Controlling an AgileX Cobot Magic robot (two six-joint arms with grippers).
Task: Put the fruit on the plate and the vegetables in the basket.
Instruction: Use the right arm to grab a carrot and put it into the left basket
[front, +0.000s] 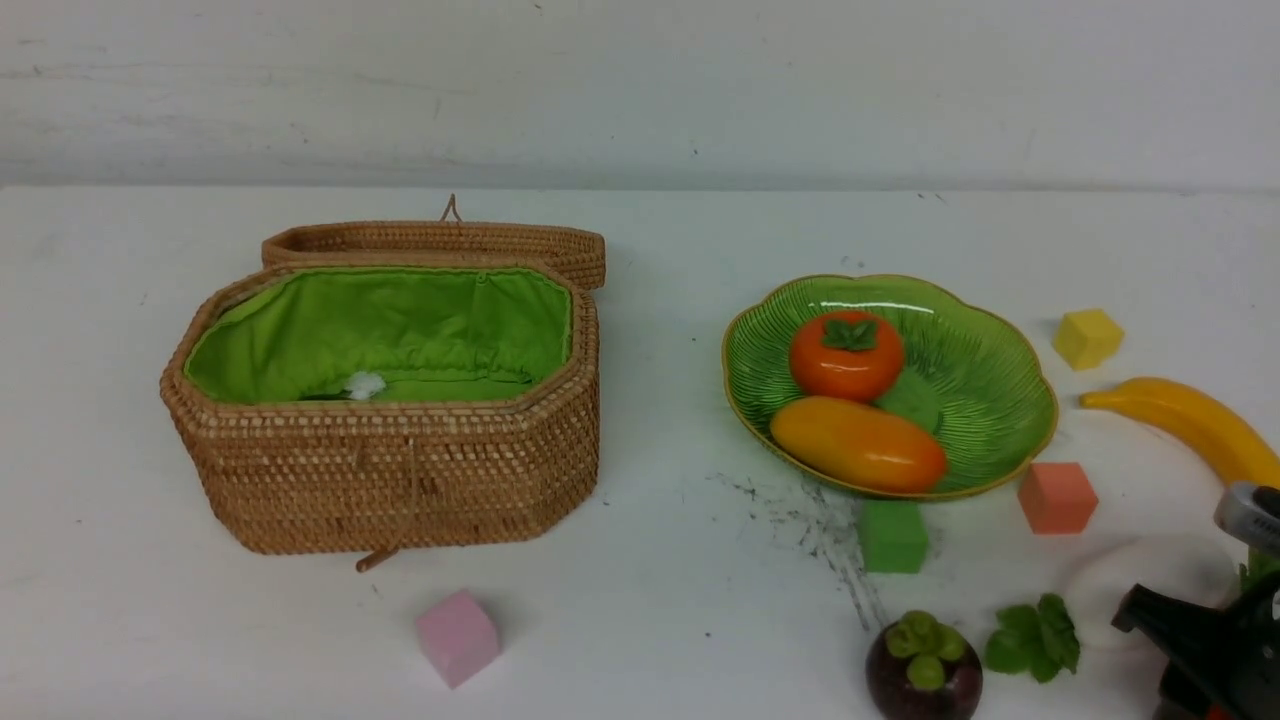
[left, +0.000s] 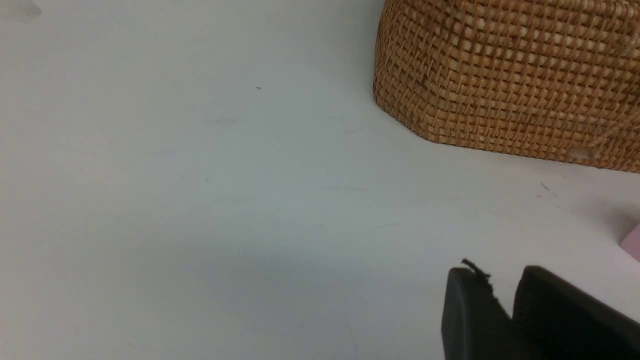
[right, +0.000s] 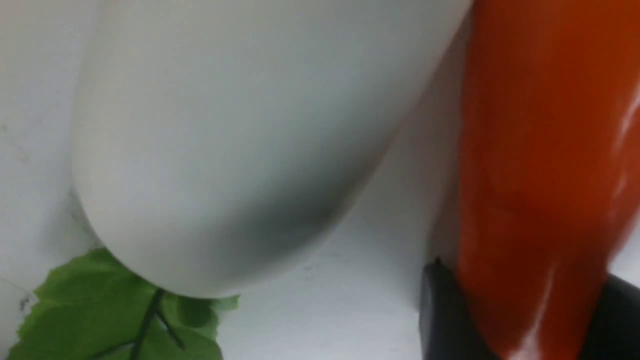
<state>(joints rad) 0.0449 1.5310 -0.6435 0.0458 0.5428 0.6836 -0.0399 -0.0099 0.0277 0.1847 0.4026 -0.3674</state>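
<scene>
The green plate (front: 985, 400) holds an orange persimmon (front: 846, 355) and a yellow-orange mango (front: 858, 444). To its right a banana (front: 1190, 425) lies on the table, and a purple mangosteen (front: 922, 675) sits near the front edge. The open basket (front: 400, 480) stands at the left. At the front right, my right gripper (front: 1200, 640) (right: 520, 300) is shut on an orange-red carrot (right: 540, 150), beside the white radish (front: 1150, 585) (right: 225, 140) and its green leaves (front: 1035, 635). My left gripper (left: 500, 285) hovers over bare table near the basket wall (left: 510, 75), with a narrow gap between its fingers and nothing in it.
Small cubes lie about: yellow (front: 1087, 338), salmon (front: 1056, 497) and green (front: 892, 537) around the plate, pink (front: 457, 636) in front of the basket. Dark scuff marks (front: 810, 520) streak the table before the plate. The basket lid (front: 440, 245) lies open behind it.
</scene>
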